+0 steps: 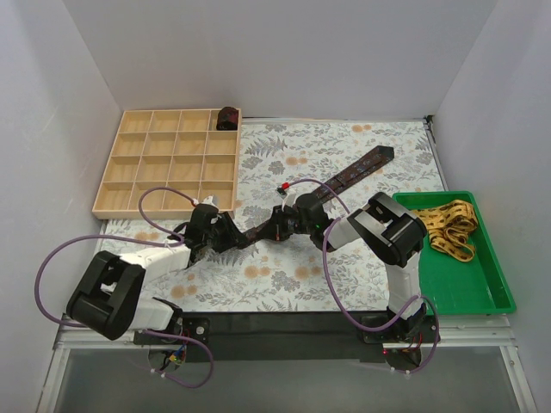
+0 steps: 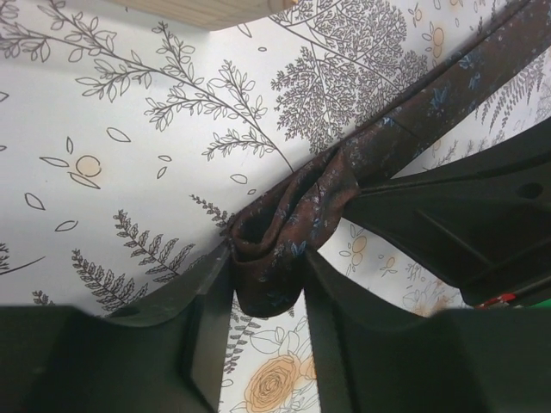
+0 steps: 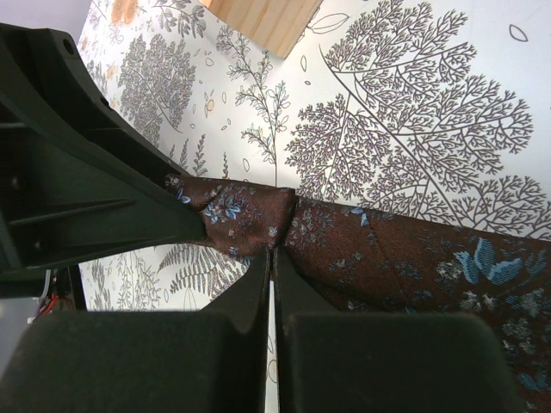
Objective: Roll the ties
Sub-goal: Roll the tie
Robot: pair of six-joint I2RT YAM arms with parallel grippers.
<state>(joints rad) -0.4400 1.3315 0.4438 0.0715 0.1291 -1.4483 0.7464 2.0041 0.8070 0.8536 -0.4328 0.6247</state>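
Between left gripper (image 2: 269, 262) tips, rolled end of maroon tie (image 2: 297, 211) pinched; right gripper (image 3: 272, 254) clamped on tie edge; open floral tablecloth (image 2: 129, 181) ahead.

Floral table (image 1: 344, 146) carries wooden grid box (image 1: 169, 157), green tray (image 1: 456, 284), maroon tie (image 1: 353, 172)

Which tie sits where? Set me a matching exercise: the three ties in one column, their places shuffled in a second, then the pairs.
Things
1. dark tie
2. yellow tie
3. rolled tie

Places
A. in the green tray
B. in the back right corner cell of the wooden box
C. stretched over the floral mat, pinched by the left gripper and the right gripper

Pairs: 1-C, 2-A, 3-B
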